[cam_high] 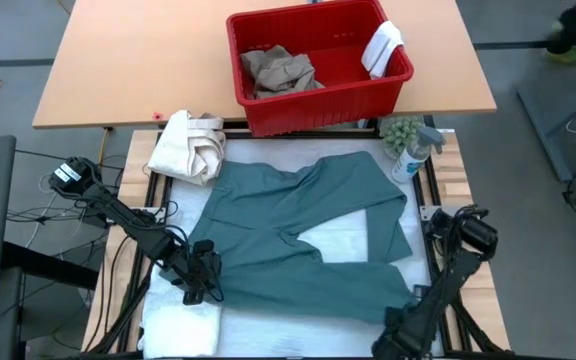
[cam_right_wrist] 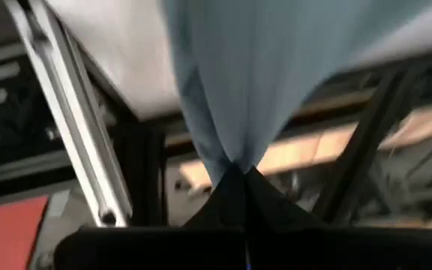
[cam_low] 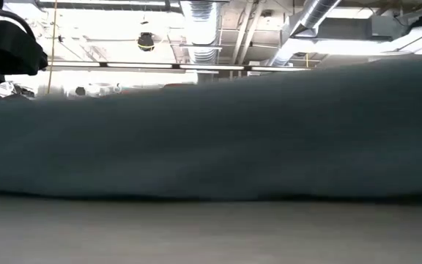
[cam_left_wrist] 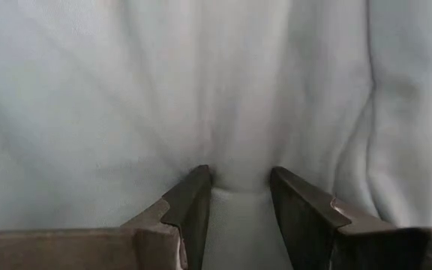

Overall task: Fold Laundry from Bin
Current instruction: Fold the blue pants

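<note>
Both arms low, each gripper (cam_high: 204, 283) (cam_right_wrist: 240, 174) on teal garment (cam_high: 298, 225).

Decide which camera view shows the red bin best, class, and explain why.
The high view: it shows the whole red bin from above, with khaki trousers and a small white cloth inside. The low view is filled by teal fabric, and both wrist views show only cloth near their claws; none shows the bin.

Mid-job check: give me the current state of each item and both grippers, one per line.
teal-green garment: spread flat, partly folded, on the table.
left gripper: part open on a bunched fold of cloth at the garment's left edge.
right gripper: shut on the garment's near right corner.
red bin: upright, holding laundry.
tan trousers: crumpled in the bin.
small white cloth: draped on the bin's rim.
cream canvas cloth: bundled beside the bin.
spray bottle: upright.
</note>
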